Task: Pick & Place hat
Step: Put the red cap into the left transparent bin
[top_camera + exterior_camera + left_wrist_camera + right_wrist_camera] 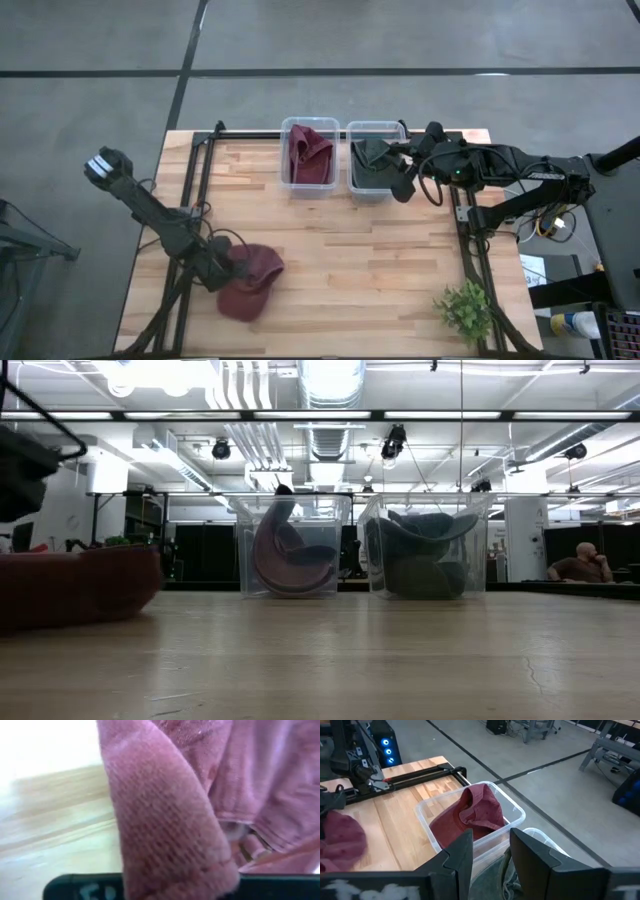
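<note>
left arm is stretched low across the table's near-left side, its gripper (232, 268) pinching the maroon hat (252, 281) lying on the wood. right arm reaches over the right bin (376, 160), its gripper (491, 851) spread above the dark hat (374, 152) inside

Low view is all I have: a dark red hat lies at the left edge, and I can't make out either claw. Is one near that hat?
Observer: Yes. From above, the left claw is right against the dark red hat on the table.
Operator: And the right one?
Observer: The right claw hangs open above the clear bin that holds the grey hat.
Operator: Anything else on the table?
Observer: A small green plant sits at the corner on the right arm's side, away from the bins.
</note>
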Robot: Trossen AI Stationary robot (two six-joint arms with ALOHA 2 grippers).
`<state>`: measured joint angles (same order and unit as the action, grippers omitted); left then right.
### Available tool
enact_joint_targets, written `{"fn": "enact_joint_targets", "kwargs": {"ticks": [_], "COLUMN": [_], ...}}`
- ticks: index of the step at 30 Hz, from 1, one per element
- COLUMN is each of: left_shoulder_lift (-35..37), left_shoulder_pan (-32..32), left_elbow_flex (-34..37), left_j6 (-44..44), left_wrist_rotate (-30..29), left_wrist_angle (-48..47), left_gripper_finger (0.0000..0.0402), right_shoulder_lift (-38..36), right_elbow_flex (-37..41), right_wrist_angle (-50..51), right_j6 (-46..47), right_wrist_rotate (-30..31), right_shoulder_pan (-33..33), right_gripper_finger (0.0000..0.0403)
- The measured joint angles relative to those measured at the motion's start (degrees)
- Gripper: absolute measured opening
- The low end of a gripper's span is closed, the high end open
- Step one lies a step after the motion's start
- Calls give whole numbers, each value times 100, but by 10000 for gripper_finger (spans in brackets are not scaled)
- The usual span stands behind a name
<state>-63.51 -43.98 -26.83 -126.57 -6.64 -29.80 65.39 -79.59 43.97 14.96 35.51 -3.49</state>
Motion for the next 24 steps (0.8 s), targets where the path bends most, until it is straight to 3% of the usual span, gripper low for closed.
{"fn": "enact_joint_targets", "kwargs": {"ticks": [15,24], "left_shoulder_lift": [396,877], "left_shoulder_pan": [268,700], "left_elbow_flex": [-1171,-2382], "left_j6": [1522,3626], "left_wrist_rotate": [-2369,-5015], "left_wrist_angle": [-23,-19], "left_gripper_finger": [5,5], "right_shoulder_lift": [0,0], "right_elbow_flex": [0,0], "right_wrist_angle": [2,5], "right_j6": [4,-14], "right_wrist_rotate": [0,0], "right_shoulder_pan": [0,0], "right_gripper_finger": [123,123]}}
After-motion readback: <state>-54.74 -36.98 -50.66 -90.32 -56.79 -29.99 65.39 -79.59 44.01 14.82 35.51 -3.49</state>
